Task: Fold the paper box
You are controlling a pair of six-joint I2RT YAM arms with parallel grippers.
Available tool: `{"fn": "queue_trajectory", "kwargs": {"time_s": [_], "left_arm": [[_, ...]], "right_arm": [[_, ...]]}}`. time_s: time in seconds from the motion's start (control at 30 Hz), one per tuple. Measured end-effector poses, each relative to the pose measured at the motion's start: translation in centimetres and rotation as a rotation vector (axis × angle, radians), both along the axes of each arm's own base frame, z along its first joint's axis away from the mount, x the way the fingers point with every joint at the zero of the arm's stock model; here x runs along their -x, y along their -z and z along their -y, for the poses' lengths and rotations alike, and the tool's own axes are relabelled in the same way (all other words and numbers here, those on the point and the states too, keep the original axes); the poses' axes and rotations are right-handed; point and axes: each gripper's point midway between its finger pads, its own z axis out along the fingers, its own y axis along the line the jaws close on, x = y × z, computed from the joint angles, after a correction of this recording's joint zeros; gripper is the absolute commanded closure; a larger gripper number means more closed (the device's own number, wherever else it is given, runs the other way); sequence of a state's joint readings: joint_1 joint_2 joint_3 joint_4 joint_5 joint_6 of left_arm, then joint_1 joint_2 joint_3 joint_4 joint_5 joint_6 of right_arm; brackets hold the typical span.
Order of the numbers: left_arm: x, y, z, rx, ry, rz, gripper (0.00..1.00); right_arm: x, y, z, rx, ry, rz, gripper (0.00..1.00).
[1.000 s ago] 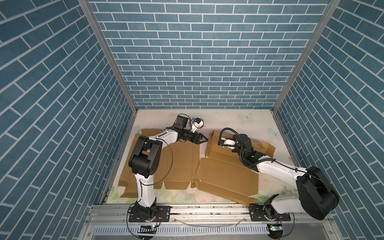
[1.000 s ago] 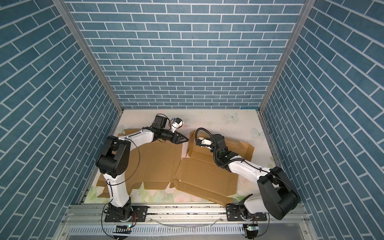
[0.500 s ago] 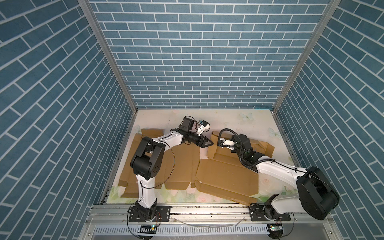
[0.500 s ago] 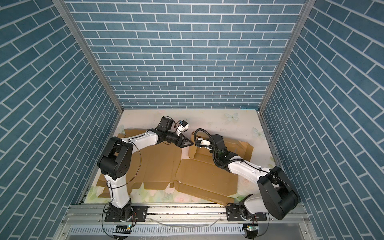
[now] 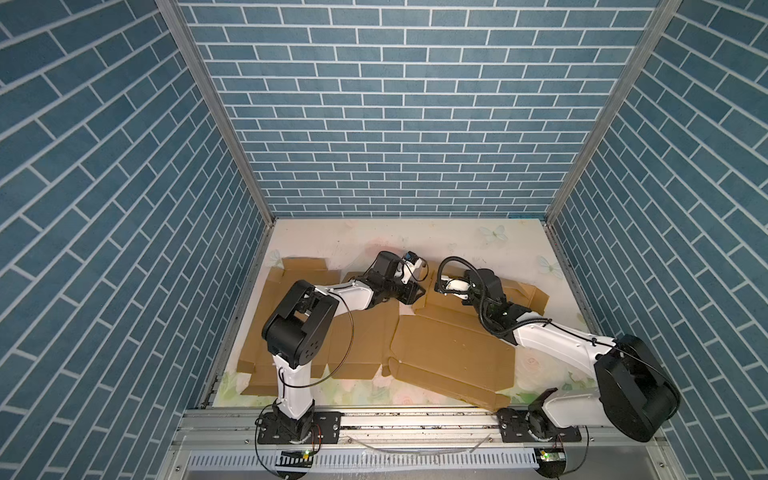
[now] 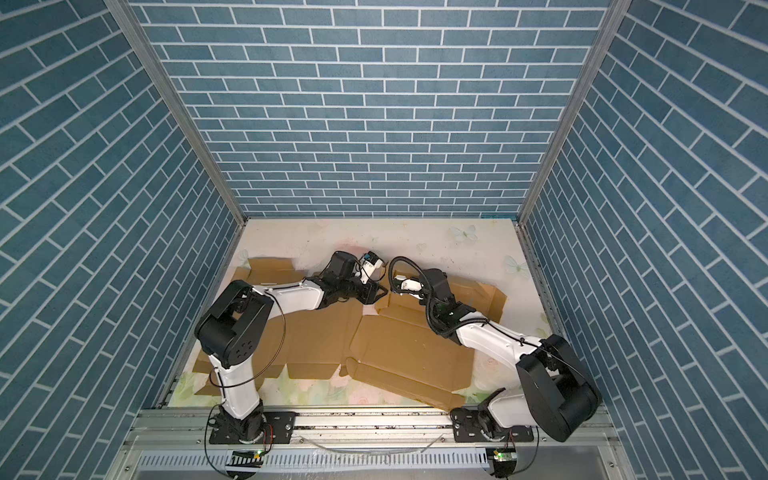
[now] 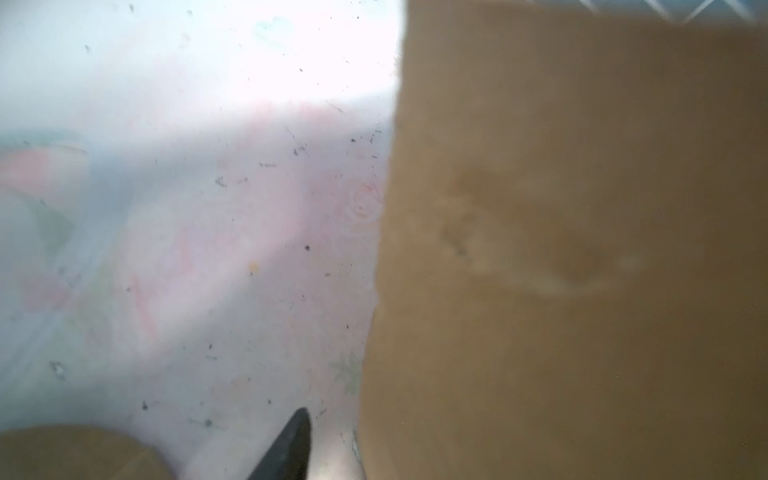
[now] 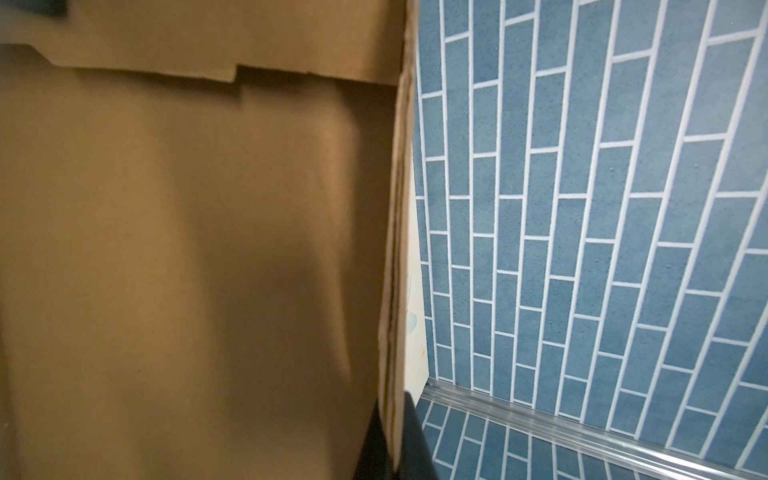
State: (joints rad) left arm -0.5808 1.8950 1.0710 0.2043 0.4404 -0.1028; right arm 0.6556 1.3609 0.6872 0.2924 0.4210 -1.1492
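Observation:
The paper box [image 5: 453, 353] is a flat brown cardboard cut-out spread over the table in both top views [image 6: 407, 353]. Its far part by the right arm is lifted. My right gripper [image 8: 395, 419] is shut on the edge of a raised cardboard panel [image 8: 187, 249], with a black finger on each side. My left gripper [image 5: 417, 291] reaches across to the lifted flap [image 7: 561, 249]. One black finger [image 7: 293, 444] shows clear of the flap's edge. The flap hides the other finger.
Blue brick walls [image 5: 395, 124] close the cell on three sides. A metal rail [image 5: 374, 419] with both arm bases runs along the front. The floral tabletop [image 5: 415, 237] shows bare behind the cardboard.
My left gripper has come down and moved slightly right, beside the lifted flap, and its jaws have narrowed. The right arm has stayed put.

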Motion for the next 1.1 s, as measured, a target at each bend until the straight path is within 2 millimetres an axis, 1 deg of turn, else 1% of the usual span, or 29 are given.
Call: {"fn": "queue_trajectory", "kwargs": {"time_s": [0.07,0.13,0.17,0.2,0.27,0.37,0.43,0.5,0.6,0.67,0.73,0.8,0.87,0.97,1.1], "left_arm": [[-0.1,-0.1,0.1,-0.009,-0.016,0.036,0.73],[-0.3,-0.2,-0.1,-0.015,-0.032,0.067,0.81],[-0.5,-0.3,-0.1,-0.02,-0.04,0.082,0.84],[-0.7,-0.4,-0.2,-0.022,-0.047,0.099,0.87],[-1.3,-0.6,-0.4,-0.031,-0.069,0.135,0.91],[-2.1,-0.8,-0.9,-0.048,-0.11,0.195,0.96],[-2.6,-1.0,-1.2,-0.051,-0.137,0.236,0.98],[-3.0,-1.3,-1.4,-0.05,-0.164,0.271,1.0],[-3.9,-2.4,-1.5,-0.037,-0.209,0.33,1.0],[-4.5,-3.2,-1.8,-0.032,-0.248,0.372,1.0],[-4.6,-3.5,-1.9,-0.035,-0.279,0.404,1.0],[-4.2,-3.2,-1.9,-0.039,-0.299,0.422,1.0],[-3.3,-2.3,-2.0,-0.044,-0.312,0.42,1.0],[-2.5,-1.6,-2.4,-0.045,-0.335,0.415,1.0],[-2.3,-1.7,-2.9,-0.034,-0.376,0.444,1.0]], "right_arm": [[0.1,-0.1,0.0,-0.004,-0.002,-0.002,1.0],[0.1,-0.2,-0.1,-0.02,0.0,-0.007,1.0],[0.2,-0.3,-0.1,-0.028,-0.002,-0.008,0.98],[0.2,-0.5,-0.2,-0.036,-0.001,-0.009,0.94],[0.1,-0.8,-0.3,-0.063,0.004,-0.019,0.8],[0.2,-0.7,-0.5,-0.111,0.011,-0.066,0.62],[0.2,-0.7,-0.6,-0.153,0.02,-0.102,0.53],[0.2,-0.9,-0.4,-0.207,0.041,-0.142,0.48],[0.4,-1.7,-0.3,-0.317,0.069,-0.221,0.45],[0.5,-3.0,-0.5,-0.415,0.079,-0.278,0.45],[0.8,-4.5,-0.7,-0.522,0.089,-0.329,0.45],[1.4,-5.8,-0.7,-0.632,0.106,-0.372,0.42],[2.0,-6.9,0.0,-0.759,0.154,-0.418,0.35],[2.4,-7.8,1.6,-0.916,0.282,-0.476,0.35],[2.4,-8.9,3.6,-1.081,0.505,-0.515,0.38]]}}
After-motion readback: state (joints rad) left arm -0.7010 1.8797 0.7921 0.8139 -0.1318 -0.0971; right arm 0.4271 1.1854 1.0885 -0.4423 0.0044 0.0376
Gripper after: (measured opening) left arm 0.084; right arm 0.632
